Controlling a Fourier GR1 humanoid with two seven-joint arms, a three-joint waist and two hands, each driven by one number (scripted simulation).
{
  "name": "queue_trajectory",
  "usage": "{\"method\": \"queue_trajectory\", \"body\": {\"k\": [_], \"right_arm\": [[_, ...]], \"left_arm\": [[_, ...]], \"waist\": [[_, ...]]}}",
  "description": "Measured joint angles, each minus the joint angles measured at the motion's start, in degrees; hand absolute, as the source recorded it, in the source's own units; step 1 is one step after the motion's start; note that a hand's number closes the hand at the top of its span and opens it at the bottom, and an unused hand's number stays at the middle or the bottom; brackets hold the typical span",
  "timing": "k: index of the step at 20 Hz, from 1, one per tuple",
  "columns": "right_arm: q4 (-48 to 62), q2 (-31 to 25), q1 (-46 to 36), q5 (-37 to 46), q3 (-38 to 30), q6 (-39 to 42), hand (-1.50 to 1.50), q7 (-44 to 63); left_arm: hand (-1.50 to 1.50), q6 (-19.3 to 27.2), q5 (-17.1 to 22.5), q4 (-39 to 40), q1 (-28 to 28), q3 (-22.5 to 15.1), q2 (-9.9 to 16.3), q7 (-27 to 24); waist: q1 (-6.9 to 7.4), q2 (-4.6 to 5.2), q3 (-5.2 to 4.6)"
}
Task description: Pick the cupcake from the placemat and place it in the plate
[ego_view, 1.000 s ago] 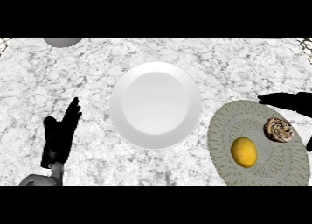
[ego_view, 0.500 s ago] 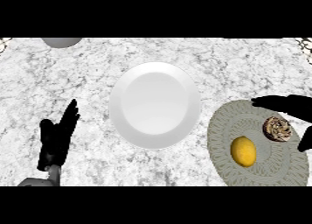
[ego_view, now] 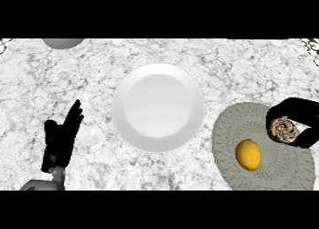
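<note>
Fingers [ego_view: 300, 107] of the right hand [ego_view: 311, 117] are curling round the cupcake [ego_view: 283, 130], which is sitting on the round placemat [ego_view: 267, 172] beside a lemon [ego_view: 249, 154]. Left of it, the white plate [ego_view: 158, 107] is lying on the marble worktop [ego_view: 89, 67]. Farther left, the left hand [ego_view: 59, 143] is resting open, straight-fingered.

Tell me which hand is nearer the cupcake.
Right. The right hand curls round the cupcake on the placemat; the left hand rests open at the view's left, beyond the plate.
</note>
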Motion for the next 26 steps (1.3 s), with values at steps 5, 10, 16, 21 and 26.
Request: {"method": "queue_trajectory", "body": {"k": [5, 10, 16, 21, 26], "right_arm": [[0.6, 0.7, -0.2, 0.3, -2.9, -2.4, 1.5, -1.1], [-3.5, 8.2, -1.6, -1.6, -5.7, -4.4, 1.5, 9.2], [-8.5, 26.4, -5.5, 0.8, -3.8, -9.8, 1.5, 30.5], [-14.8, 36.1, -9.1, 1.4, -0.5, -17.1, 1.5, 48.9], [-22.6, 39.0, -13.4, 3.4, 4.1, -26.3, 1.5, 68.5]], "left_arm": [[0.0, 0.1, -1.3, -0.8, 0.1, 0.1, -0.7, 0.9], [0.0, 0.3, -1.7, 0.1, 0.4, 0.4, -1.4, 0.3], [0.0, -0.4, -1.9, 0.5, 0.2, -0.3, -1.3, 0.6], [0.0, -0.8, -1.8, 0.9, -0.1, -0.5, -1.3, 0.8], [0.0, -1.2, -1.8, 1.5, -0.3, -0.3, -1.1, 0.6]], "waist": [[-0.11, -0.04, 0.0], [-0.52, -0.51, -0.1], [0.62, -1.66, -0.67], [1.5, -1.83, -0.33], [1.55, -1.69, -0.18]]}}
